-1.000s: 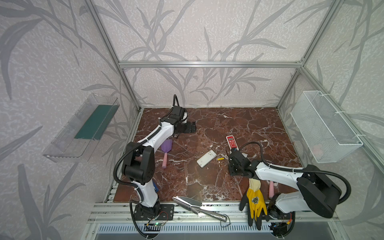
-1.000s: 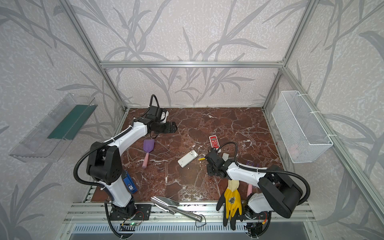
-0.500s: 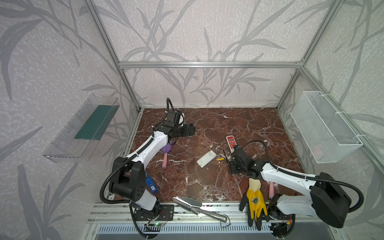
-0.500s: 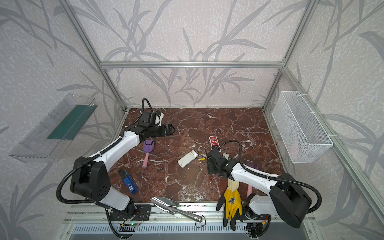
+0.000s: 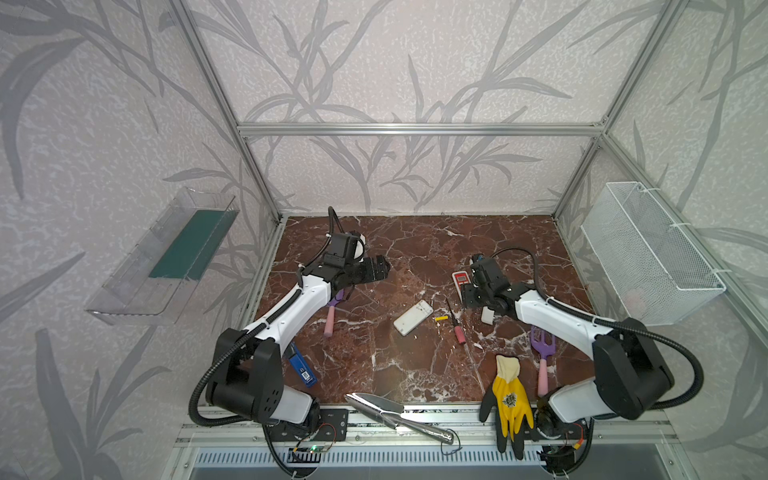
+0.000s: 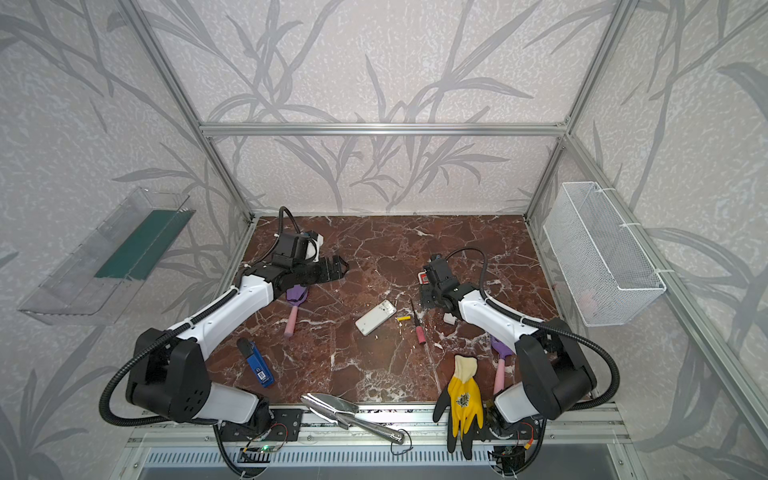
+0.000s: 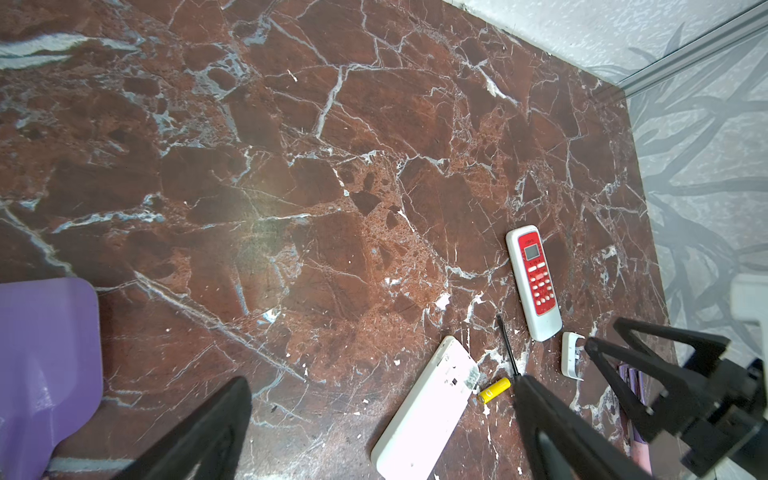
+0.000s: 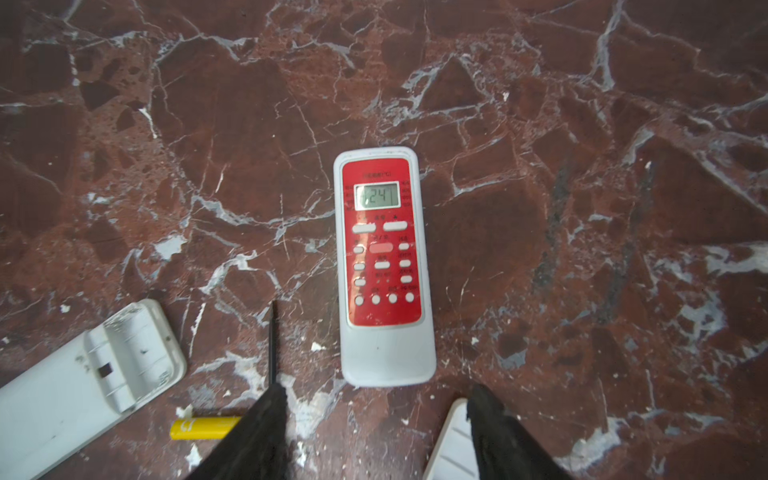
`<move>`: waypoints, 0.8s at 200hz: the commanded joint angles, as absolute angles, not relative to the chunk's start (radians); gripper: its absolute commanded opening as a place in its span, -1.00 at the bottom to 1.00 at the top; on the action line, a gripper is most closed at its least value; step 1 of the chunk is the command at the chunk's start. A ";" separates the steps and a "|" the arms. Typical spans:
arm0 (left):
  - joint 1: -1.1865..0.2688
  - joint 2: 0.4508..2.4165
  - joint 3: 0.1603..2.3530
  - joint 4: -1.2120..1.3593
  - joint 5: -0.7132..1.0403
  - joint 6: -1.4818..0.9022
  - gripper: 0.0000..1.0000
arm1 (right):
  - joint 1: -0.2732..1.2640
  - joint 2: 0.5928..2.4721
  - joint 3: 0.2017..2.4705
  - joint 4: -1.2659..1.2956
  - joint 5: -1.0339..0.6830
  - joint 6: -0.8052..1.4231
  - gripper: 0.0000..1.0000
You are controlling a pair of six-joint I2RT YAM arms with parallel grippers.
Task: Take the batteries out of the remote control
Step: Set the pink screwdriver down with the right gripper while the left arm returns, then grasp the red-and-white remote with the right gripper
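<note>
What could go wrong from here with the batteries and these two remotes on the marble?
1. The yellow battery lies loose beside the screwdriver, close to the open right pincer; a nudge could send it rolling.
2. The red remote lies face up with its display lit, so it likely still holds batteries; turning it over on the smooth marble may make it slide.

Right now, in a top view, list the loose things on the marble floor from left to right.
Blue tool → pink-handled purple scoop → white remote → yellow battery → screwdriver → white battery cover → purple hand fork. Red remote and yellow glove omitted: they overlap others.
</note>
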State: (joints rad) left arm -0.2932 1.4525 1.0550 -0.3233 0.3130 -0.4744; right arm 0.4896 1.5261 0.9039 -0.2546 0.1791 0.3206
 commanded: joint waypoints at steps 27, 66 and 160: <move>-0.296 1.425 1.049 -0.292 0.345 -0.485 0.99 | 0.447 1.698 1.015 -0.211 0.134 0.229 0.48; -0.296 1.447 1.066 -0.279 0.375 -0.488 0.99 | 0.422 1.809 1.070 -0.240 0.121 0.222 0.51; -0.297 1.414 0.999 -0.179 0.318 -0.450 0.99 | 0.419 1.878 1.068 -0.241 0.101 0.225 0.20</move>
